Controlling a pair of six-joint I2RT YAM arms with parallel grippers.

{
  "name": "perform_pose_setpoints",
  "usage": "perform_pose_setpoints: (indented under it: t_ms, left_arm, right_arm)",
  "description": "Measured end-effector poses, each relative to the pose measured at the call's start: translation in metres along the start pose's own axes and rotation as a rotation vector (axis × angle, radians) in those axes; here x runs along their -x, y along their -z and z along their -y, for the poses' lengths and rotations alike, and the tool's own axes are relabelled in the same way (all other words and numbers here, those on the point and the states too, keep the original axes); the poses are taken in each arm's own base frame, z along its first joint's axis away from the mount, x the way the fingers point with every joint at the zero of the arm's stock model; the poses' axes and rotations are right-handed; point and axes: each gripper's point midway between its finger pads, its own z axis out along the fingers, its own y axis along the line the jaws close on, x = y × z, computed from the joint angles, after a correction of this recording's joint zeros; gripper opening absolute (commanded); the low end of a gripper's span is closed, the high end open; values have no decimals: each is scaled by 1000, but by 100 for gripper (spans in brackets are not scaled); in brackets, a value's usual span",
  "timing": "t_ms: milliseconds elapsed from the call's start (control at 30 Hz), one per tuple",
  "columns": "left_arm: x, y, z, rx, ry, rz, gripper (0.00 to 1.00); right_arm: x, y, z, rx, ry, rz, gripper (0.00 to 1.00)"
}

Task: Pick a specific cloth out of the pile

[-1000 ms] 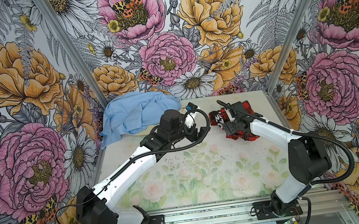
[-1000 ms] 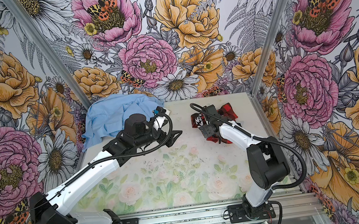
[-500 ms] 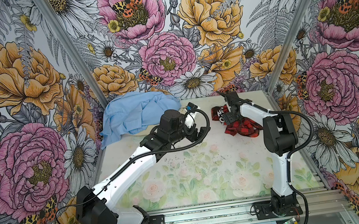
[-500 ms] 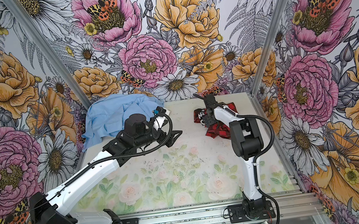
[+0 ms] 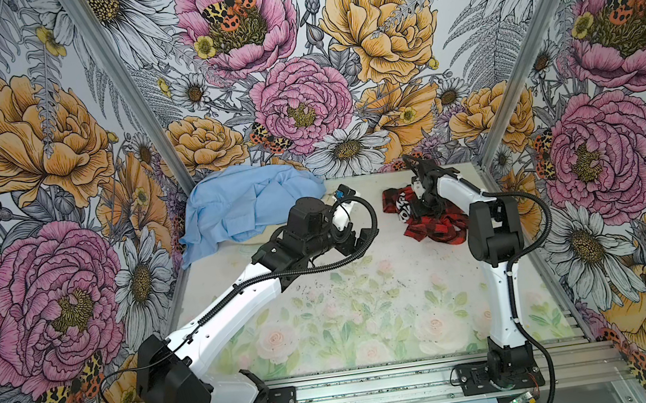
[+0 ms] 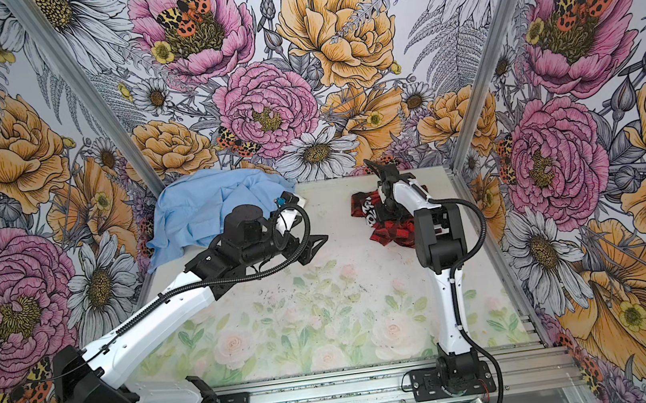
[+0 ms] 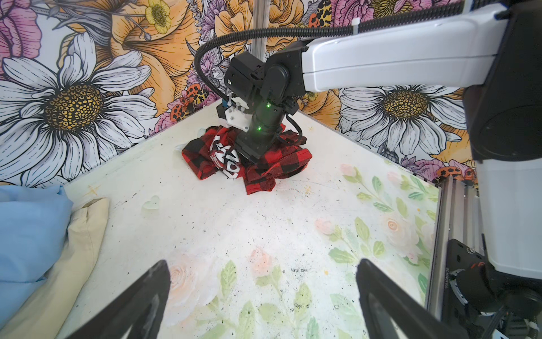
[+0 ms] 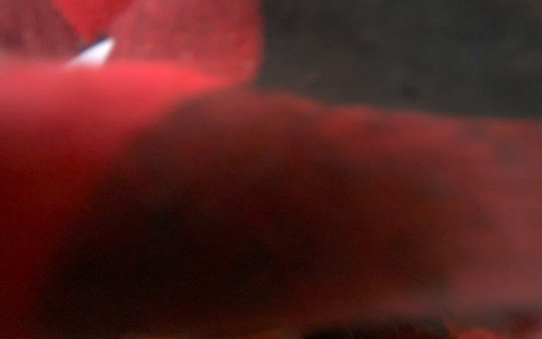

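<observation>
My right gripper [image 7: 249, 157] is pressed into the small red-and-black checked cloth [image 7: 264, 173], far right on the pale floral tabletop [image 5: 365, 289], well apart from the light-blue-and-cream garment pile [image 5: 246, 207] — jaws buried, so I cannot tell their state. My left gripper [image 7: 261, 287] hovers aside, jaws wide apart, leaving room.

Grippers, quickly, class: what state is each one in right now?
Left gripper: open, empty.
Right gripper: pressed into the red-and-black checked garment; jaws hidden, cannot tell.
</observation>
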Motion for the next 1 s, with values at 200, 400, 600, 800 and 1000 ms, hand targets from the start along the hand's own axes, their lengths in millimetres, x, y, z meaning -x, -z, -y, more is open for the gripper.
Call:
perform_pose_setpoints:
  t_ms: [200,400,600,800,1000]
  left_arm:
    - [0,0,0,0,0,0,99]
    - [1,1,0,0,0,2,99]
    - [4,4,1,0,-3,12,99]
    - [5,6,1,0,-3,16,99]
    - [5,6,1,0,-3,16,99]
  right_arm:
    - [5,14,-17,103,-12,9,0]
    - [26,78,-22,157,-69,124,0]
    - [46,193,4,155,-146,349,0]
    - [33,257,45,80,-226,419,0]
    - [6,261,73,-54,-267,325,0]
